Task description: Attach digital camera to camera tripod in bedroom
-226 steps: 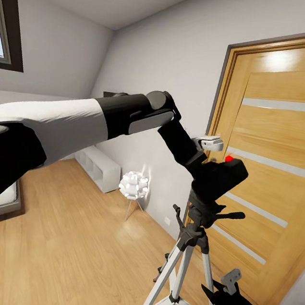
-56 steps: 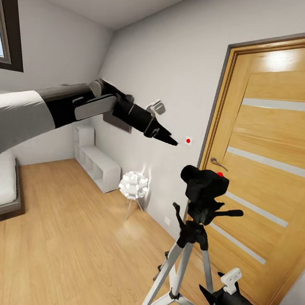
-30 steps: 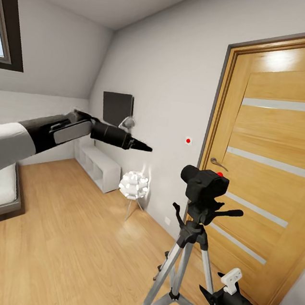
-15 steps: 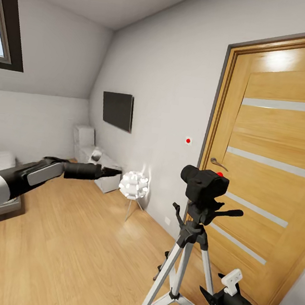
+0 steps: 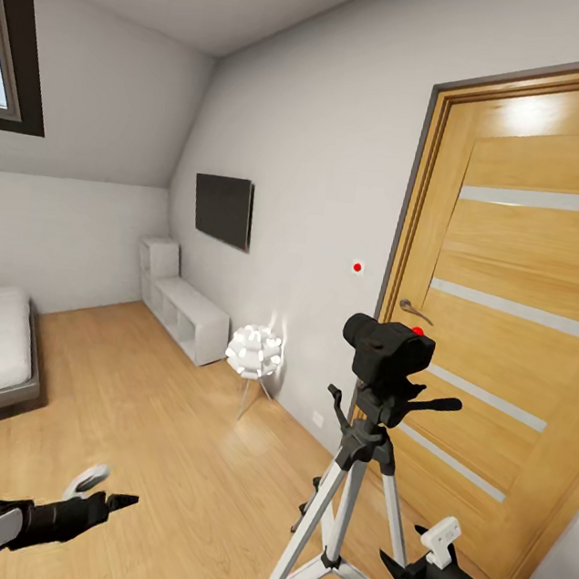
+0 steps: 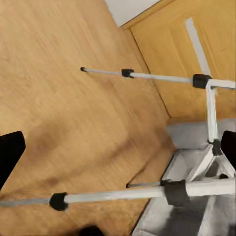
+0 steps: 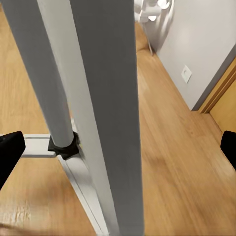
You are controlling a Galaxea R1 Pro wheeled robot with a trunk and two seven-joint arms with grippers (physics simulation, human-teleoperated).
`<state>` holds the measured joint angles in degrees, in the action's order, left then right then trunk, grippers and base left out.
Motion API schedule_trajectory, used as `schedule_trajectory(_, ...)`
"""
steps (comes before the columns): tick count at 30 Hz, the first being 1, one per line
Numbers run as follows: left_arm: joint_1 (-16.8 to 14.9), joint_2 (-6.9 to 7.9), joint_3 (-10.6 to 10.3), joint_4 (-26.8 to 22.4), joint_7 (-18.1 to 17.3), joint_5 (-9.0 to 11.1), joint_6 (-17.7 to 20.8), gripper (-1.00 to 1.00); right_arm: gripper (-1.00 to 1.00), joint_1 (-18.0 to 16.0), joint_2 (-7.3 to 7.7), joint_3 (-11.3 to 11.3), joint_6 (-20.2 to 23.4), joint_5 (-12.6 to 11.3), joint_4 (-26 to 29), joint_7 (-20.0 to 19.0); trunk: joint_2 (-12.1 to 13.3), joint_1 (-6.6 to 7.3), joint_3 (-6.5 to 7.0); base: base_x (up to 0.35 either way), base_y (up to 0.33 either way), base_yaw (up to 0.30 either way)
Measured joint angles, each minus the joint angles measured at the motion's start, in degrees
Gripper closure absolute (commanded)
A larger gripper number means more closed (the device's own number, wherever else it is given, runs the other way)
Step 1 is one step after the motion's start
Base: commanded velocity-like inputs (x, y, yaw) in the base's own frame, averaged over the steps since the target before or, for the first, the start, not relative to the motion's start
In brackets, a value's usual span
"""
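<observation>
Hanging low by the light wood floor, the left end effector (image 5: 112,501) has its fingers spread, holding nothing. Further right, the small black boxy digital camera (image 5: 387,351) sits atop the tall silver-legged camera tripod (image 5: 354,501). The right end effector (image 5: 407,564) looks open beside one leg; keeping both arms off the legs seems wise.

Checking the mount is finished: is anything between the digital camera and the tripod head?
Nothing visible. The digital camera sits directly on the camera tripod, and the left end effector hangs low, apart from both.
</observation>
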<state>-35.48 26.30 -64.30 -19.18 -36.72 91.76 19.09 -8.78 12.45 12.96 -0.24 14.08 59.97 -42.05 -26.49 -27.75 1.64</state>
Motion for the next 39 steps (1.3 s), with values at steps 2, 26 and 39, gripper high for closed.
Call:
schedule_trajectory(2, 3.4, -3.17, 0.6, 7.1, 1.1, 0.2, -0.4, -1.0, -1.0, 0.1, -0.01, 0.0, 0.0, 0.0, 0.0, 0.0, 0.0, 0.0, 0.0, 0.0, 0.0, 0.0)
schedule_trajectory(26, 22.1, -17.6, 1.4, 19.6, 19.4, 8.2, -0.6, -1.0, -1.0, 1.2, 0.0, -0.1, 0.0, 0.1, 1.0, 0.0, 0.0, 0.0, -0.01, 0.0, 0.0, 0.0)
schedule_trajectory(39, 24.2, -19.24, 1.5, 19.6, 19.9, 8.4, -0.6, -1.0, -1.0, 2.5, -0.04, 0.0, 0.0, 0.3, 1.0, 0.0, 0.0, 0.0, 0.0, 0.0, 0.0, 0.0)
